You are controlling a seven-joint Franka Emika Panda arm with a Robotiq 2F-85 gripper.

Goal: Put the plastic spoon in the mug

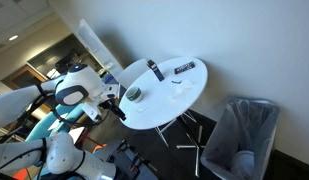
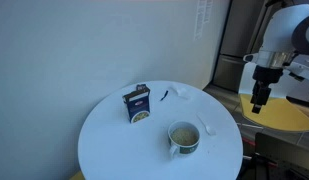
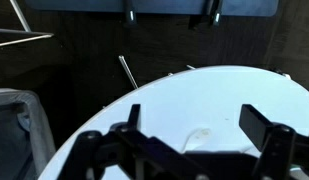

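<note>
Collision with the mug (image 2: 184, 137) is risked when the plastic spoon (image 2: 207, 127) beside it is approached by the spread-jawed, empty gripper (image 2: 259, 103).

On my feed the round bench (image 2: 114, 140) has a smooth white top with a faint sheen. The mug (image 2: 184, 137) looks white with a dark green band, its contents pale. The spoon (image 2: 207, 127) is white plastic. The end effector (image 2: 258, 105) is matt black, the arm's shell (image 2: 290, 28) glossy white. The bench legs (image 1: 190, 136) look like bright metal.
</note>
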